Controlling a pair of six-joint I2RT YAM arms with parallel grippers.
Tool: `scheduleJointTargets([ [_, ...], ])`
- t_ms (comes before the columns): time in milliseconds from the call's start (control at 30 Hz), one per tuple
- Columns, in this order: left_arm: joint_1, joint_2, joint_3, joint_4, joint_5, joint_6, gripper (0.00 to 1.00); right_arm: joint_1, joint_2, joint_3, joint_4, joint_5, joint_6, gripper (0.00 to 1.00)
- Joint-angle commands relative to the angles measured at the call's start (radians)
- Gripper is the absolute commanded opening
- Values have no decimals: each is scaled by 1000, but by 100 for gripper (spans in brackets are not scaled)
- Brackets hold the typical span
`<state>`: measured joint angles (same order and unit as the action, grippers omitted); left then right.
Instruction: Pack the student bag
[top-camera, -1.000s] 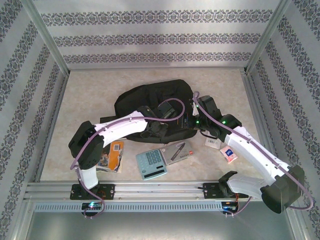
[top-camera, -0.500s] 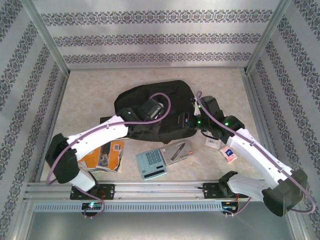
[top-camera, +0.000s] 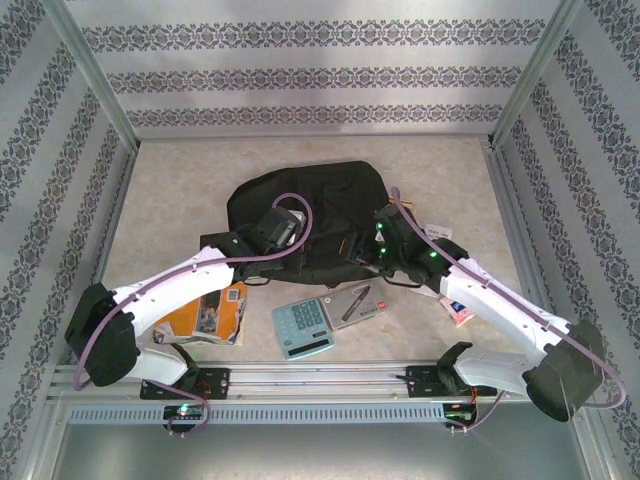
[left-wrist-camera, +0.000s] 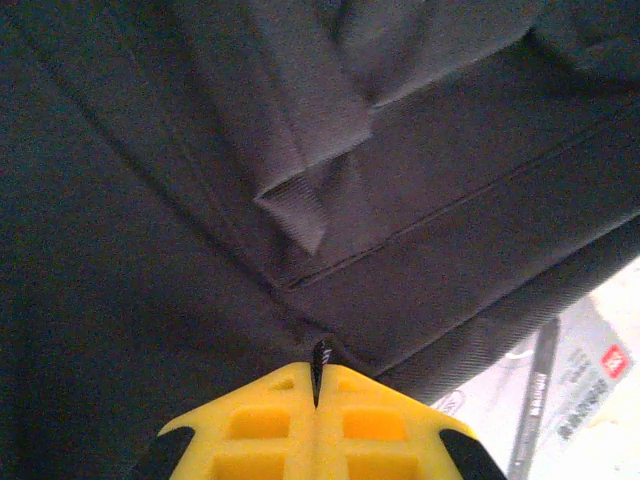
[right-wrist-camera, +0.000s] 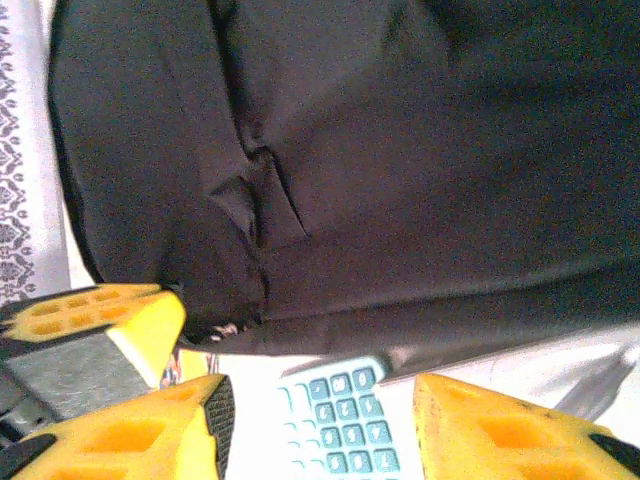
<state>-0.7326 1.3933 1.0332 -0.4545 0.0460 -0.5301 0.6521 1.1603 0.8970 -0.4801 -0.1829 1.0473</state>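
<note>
Patterned wallpaper closes off three sides of the pale marbled table (top-camera: 180, 170), and the student bag (top-camera: 320, 205) lies flat at its middle. I judge we are at the opening step: nothing looks packed, and the calculator (top-camera: 302, 328), pen pack (top-camera: 360, 300) and orange booklet (top-camera: 205, 315) lie on the table just in front of the bag.

My left hand (left-wrist-camera: 317, 385) is fully closed, pinching a thin black tab at the bag's seam, probably the zipper pull. The left arm lies low, elbow swung out left. My right hand (right-wrist-camera: 318, 405) hovers half open and empty over the bag's near edge, its forearm reaching in diagonally.

Next I need a steady pull along the seam while the right hand pins the fabric.
</note>
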Motion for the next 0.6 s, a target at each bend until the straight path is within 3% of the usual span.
scheduleJointTargets([
  [0, 10, -34, -1, 79, 28, -31, 0, 45, 11, -21, 14, 69, 295, 57],
  [100, 10, -52, -13, 84, 14, -35, 0, 49, 48, -22, 0, 92, 361, 68],
  [333, 22, -85, -55, 111, 15, -59, 0, 49, 159, -17, 35, 89, 439, 72],
  [467, 23, -99, -86, 148, 22, -79, 0, 36, 234, 21, 51, 104, 412, 63],
  [567, 24, -110, -88, 142, 6, -74, 0, 24, 262, 48, 37, 139, 390, 46],
])
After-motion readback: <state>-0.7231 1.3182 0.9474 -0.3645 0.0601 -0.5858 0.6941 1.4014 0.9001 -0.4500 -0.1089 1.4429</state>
